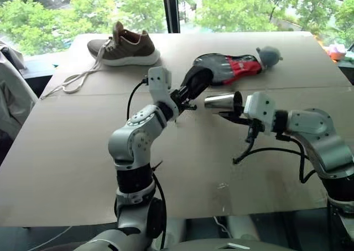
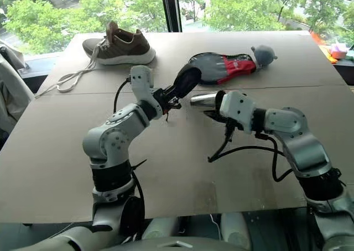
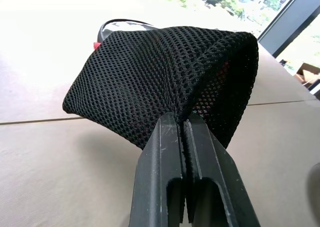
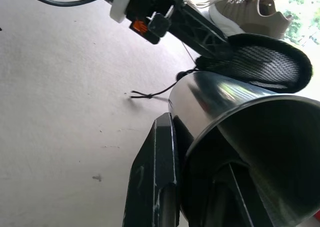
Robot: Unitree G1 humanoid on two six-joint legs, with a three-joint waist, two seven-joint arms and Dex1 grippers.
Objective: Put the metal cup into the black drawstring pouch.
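Observation:
The black drawstring pouch, made of mesh, hangs lifted above the table. My left gripper is shut on its lower edge, and the fingers pinch the mesh. The pouch's mouth gapes toward the metal cup. The cup is a shiny steel tumbler lying level in the air just right of the pouch, base toward it. My right gripper is shut on the cup's rim, one finger outside the wall and the other inside. A small gap separates cup and pouch.
A brown shoe with long loose laces sits at the table's far left. A grey-and-red fabric item lies right behind the pouch. Black cables hang from both wrists over the tan table.

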